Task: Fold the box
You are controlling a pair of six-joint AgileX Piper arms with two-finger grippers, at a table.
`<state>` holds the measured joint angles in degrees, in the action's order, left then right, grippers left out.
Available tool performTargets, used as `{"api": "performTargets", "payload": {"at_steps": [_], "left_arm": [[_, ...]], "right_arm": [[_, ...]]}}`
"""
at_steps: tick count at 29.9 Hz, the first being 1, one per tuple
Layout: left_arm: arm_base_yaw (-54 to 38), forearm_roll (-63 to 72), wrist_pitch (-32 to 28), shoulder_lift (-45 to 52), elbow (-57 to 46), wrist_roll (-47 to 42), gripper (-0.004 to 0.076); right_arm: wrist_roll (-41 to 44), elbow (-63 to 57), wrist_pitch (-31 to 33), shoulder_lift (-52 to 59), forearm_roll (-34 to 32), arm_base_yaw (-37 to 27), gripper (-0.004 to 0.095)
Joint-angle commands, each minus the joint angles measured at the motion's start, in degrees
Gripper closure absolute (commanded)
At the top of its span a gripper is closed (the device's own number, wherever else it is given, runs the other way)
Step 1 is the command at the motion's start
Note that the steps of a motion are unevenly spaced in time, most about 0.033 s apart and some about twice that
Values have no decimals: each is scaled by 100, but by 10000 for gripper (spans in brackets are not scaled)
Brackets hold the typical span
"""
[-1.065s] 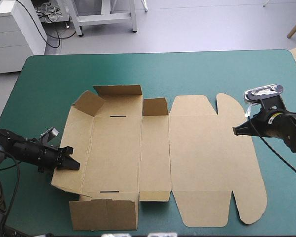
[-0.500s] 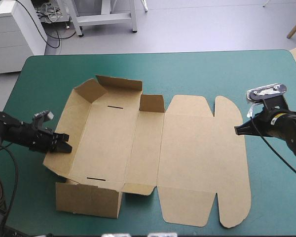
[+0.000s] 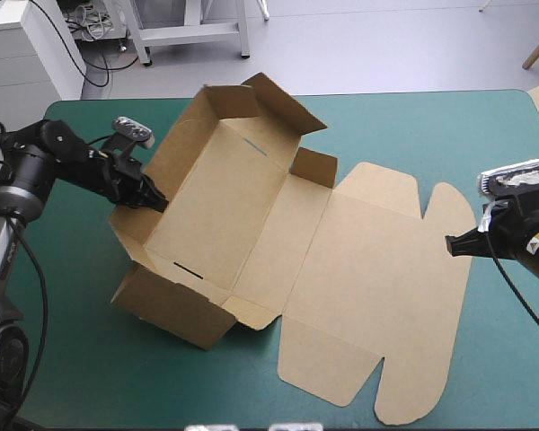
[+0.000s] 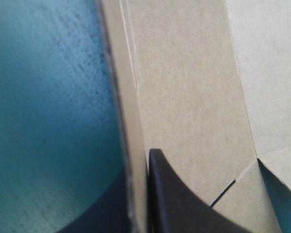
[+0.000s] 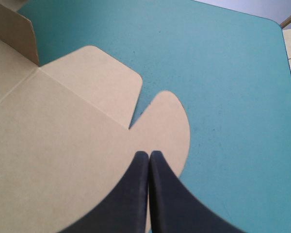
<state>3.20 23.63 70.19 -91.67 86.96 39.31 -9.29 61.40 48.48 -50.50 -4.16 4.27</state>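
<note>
- High view: the box (image 3: 251, 215) lies across the middle of the teal-green cover (image 3: 413, 135). Its tray end is tipped up and its lid (image 3: 368, 296) lies flat. Its long axis runs aslant from the far left to the near right.
- The left gripper (image 3: 154, 199) is clamped on the tray's side wall (image 3: 175, 148), so the left arm is nearer the walls left to raise. The right gripper (image 3: 451, 241) sits at the lid's outer edge, over a rounded flap (image 3: 449, 211).
- Left wrist view: the left gripper (image 4: 138, 165) is pinched on the side wall (image 4: 128, 97), one black finger inside the tray and one outside. The box's floor (image 4: 194, 97) spreads ahead and to the inner side, with cover (image 4: 39, 97) on the outer side.
- Right wrist view: the right gripper (image 5: 149, 155) is closed and empty, its fingers meeting in a point. The rounded flap (image 5: 169, 121) lies right under and ahead of it. Whether they touch cannot be told. The rest of the box (image 5: 53, 145) stretches away toward the other arm.
</note>
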Motion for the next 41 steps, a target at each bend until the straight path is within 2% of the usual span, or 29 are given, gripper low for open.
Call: {"api": "performTargets", "payload": {"at_steps": [1,6,17,27,33,41], "left_arm": [[657,-546,-215,262,571,-87,731],[1503,-1581,-785,262,714,-427,731],[3036,-3704,-2063,262,714,-414,731],[3958,-5097,-2236,262,613,-755,731],[4569,-6572,-2397,276,-47,-1435,731],[4729,-7820,-3485,698,-1588,-2783,731]], "right_arm": [[166,147,-376,147,-67,-53,929],[272,147,-376,156,-102,-53,929],[467,147,-458,156,-135,-53,929],[503,147,-524,156,-135,-53,929],[527,147,-524,156,-135,-53,929],[527,147,-533,156,-135,-53,929]]}}
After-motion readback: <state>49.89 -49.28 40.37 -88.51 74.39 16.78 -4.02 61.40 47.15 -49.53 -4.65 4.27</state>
